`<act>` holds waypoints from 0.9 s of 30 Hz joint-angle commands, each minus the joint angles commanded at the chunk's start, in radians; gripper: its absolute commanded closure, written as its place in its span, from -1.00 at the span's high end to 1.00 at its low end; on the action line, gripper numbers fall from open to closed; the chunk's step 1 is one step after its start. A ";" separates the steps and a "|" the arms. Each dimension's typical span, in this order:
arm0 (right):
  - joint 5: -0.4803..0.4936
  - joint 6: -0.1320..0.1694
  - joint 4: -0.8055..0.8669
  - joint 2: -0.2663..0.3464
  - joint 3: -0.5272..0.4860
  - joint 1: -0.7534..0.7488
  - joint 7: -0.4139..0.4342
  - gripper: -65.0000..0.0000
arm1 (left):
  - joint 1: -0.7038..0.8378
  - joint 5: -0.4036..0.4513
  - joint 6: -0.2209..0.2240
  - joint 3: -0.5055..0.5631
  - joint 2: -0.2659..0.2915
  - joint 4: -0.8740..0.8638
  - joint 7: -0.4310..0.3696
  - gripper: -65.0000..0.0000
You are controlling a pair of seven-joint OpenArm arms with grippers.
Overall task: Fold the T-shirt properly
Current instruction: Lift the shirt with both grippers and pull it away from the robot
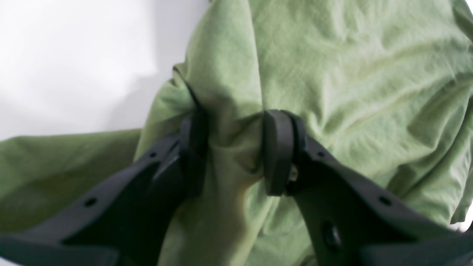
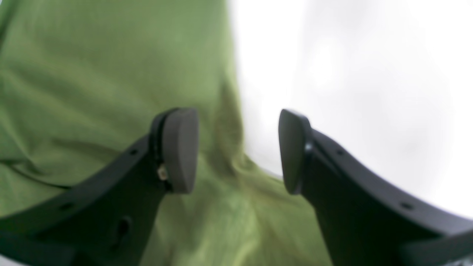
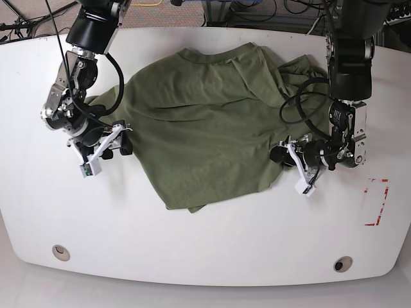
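Shirt (image 3: 199,128) is lying rumpled mid-counter (image 3: 212,250). Left gripper (image 1: 232,147) is pinching a bunched fold at its right edge; right gripper (image 2: 236,147) is hovering spread over the left edge. Soft, limp cloth: best gripped at hems.

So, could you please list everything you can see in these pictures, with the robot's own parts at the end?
T-shirt: one, olive green, spread rumpled across the middle of the table, collar at the far edge.
Table: one, white, rounded corners, under everything.
Red tape mark: one, red outline, on the table near its right edge in the base view.
Round holes: two, grey-rimmed, near the table's front corners.
Cables: several, dark, on the floor behind the table.
Left gripper: one, black, jaws pinching a bunch of shirt fabric.
Right gripper: one, black, jaws apart over the shirt's edge.
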 joint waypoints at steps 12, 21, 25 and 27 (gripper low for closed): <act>0.104 -0.009 0.212 -0.135 0.160 -0.103 -0.097 0.03 | -0.002 0.000 0.000 0.000 0.000 0.000 0.000 -0.30; 0.166 -0.069 0.258 -0.224 0.328 -0.207 -0.098 0.49 | -0.002 0.002 0.002 0.000 -0.012 0.000 -0.002 -0.30; 0.235 -0.081 0.258 -0.233 0.359 -0.264 -0.098 0.56 | 0.002 0.002 0.002 0.002 -0.018 0.000 -0.002 -0.30; 0.261 -0.094 0.256 -0.235 0.364 -0.287 -0.098 0.56 | 0.002 0.002 0.002 0.002 -0.018 0.000 -0.002 -0.30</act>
